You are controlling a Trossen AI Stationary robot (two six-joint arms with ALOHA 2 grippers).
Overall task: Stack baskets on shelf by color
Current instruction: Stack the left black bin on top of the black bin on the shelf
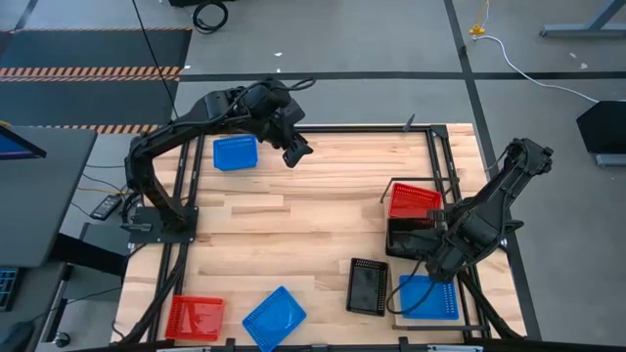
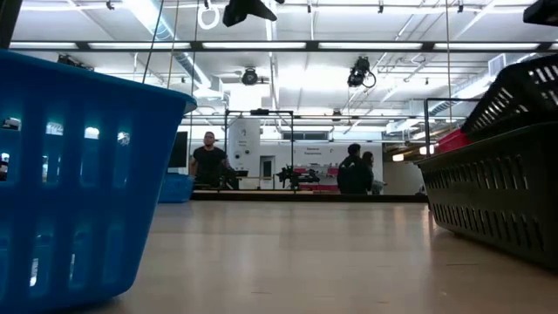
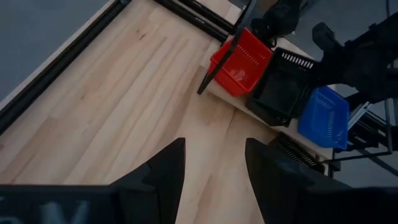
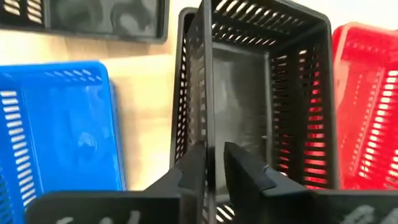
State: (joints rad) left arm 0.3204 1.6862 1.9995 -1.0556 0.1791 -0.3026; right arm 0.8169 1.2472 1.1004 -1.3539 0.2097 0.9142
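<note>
On the shelf [image 3: 231, 107] at the table's right edge stand a red basket [image 1: 413, 199], a black basket [image 1: 403, 238] and a blue basket [image 1: 428, 297] in a row. My right gripper [image 4: 214, 165] points down over the black basket [image 4: 267, 93], its fingers slightly apart on either side of one side wall. My left gripper [image 1: 296, 154] hangs open and empty above the table's far middle. Loose on the table lie a blue basket [image 1: 235, 153], a red basket [image 1: 194, 316], another blue one [image 1: 275, 318] and a black one [image 1: 368, 286]. My right gripper has a black basket's side wall [image 4: 206, 134] between its two fingers, coming from above, one finger inside the basket and one outside. A dark gap shows between the wall and the inner finger [image 4: 244, 163]. Whether the outer finger touches the wall, I cannot tell. The basket is tilted over another black one on the shelf.
Black frame rails [image 1: 435, 166] run along the table's far and right sides. Bare planks [image 1: 293, 230] fill the table's middle. In the low view a blue basket [image 2: 78, 174] and a black basket [image 2: 493, 196] stand close by; people sit in the room beyond.
</note>
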